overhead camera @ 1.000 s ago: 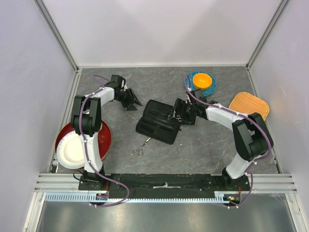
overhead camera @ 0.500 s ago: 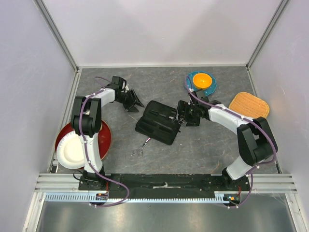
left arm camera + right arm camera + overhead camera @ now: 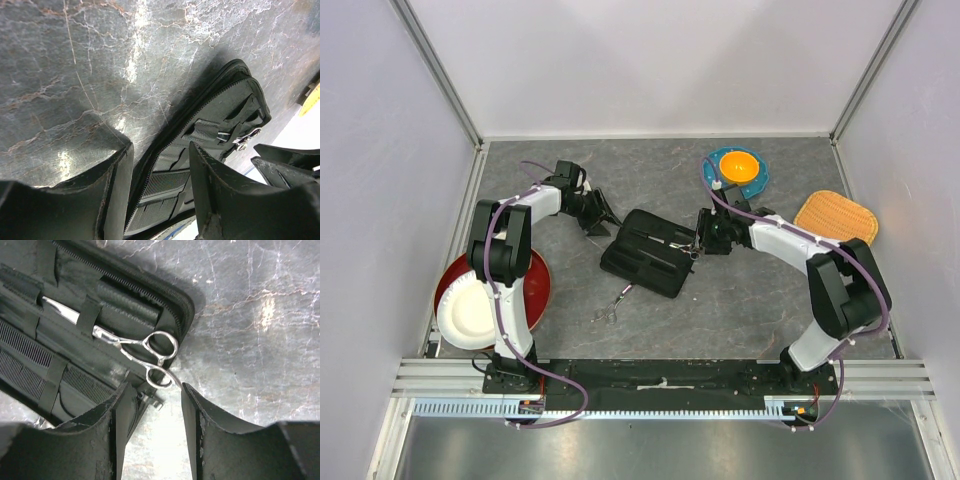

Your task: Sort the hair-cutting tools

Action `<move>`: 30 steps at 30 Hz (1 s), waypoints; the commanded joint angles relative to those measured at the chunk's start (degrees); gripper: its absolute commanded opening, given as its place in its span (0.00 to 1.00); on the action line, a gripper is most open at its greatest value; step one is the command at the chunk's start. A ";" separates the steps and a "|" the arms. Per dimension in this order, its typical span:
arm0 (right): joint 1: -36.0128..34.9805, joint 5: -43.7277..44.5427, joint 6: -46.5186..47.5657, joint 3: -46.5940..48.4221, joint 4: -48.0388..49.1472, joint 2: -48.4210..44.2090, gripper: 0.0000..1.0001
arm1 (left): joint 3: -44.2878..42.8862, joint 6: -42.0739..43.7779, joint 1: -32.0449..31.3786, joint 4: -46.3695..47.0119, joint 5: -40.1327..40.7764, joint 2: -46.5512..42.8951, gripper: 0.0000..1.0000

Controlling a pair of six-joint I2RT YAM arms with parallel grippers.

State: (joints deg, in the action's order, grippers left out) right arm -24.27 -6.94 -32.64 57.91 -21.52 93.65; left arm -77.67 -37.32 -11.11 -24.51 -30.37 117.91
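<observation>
Half open and empty, the left gripper (image 3: 160,162) and right gripper (image 3: 153,390) flank the flat black zippered case (image 3: 125,310) holding shiny silver scissors (image 3: 116,338).

You see a dark grey table (image 3: 740,310) veined in white, a black case (image 3: 645,262) with silver scissors (image 3: 150,347), an orange bowl (image 3: 738,165) on a teal plate (image 3: 718,158), a woven tan mat (image 3: 835,218), and a white plate (image 3: 470,310) on a red dish (image 3: 535,285).

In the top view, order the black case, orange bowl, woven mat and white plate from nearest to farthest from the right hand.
1. Black case, just left of the right hand.
2. Orange bowl, behind it.
3. Woven mat, far right.
4. White plate, near left corner.
</observation>
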 commanded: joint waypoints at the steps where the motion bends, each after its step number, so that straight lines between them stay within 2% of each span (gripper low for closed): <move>1: -0.43 4.65 1.01 0.98 4.64 2.50 0.51 | 0.41 -0.21 -0.40 0.34 -0.66 -1.72 0.56; 5: -0.51 8.34 -1.54 1.07 6.22 3.47 0.49 | 0.68 -0.30 -0.49 -0.01 0.31 -1.72 0.56; 13: -0.51 9.40 -4.53 1.15 10.27 4.70 0.42 | 0.68 -0.38 -0.66 -0.18 0.93 -1.72 0.56; 22: -0.51 10.46 -4.89 4.14 6.15 7.87 0.32 | 0.42 -0.73 -0.75 -0.88 0.49 -1.54 0.56; 25: -0.60 10.28 -4.97 4.49 5.61 7.78 0.27 | -0.11 -1.35 -0.92 -1.85 -1.44 -1.45 0.56; 30: -1.04 9.49 -4.36 5.63 5.00 8.04 0.14 | -0.29 -1.53 -1.54 -2.47 -1.71 -1.45 0.58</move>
State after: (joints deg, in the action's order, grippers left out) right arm -24.64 2.46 -36.82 60.51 -15.97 101.23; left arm -77.54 -37.65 -11.75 -25.32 -30.83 117.80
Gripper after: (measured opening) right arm 0.177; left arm 0.570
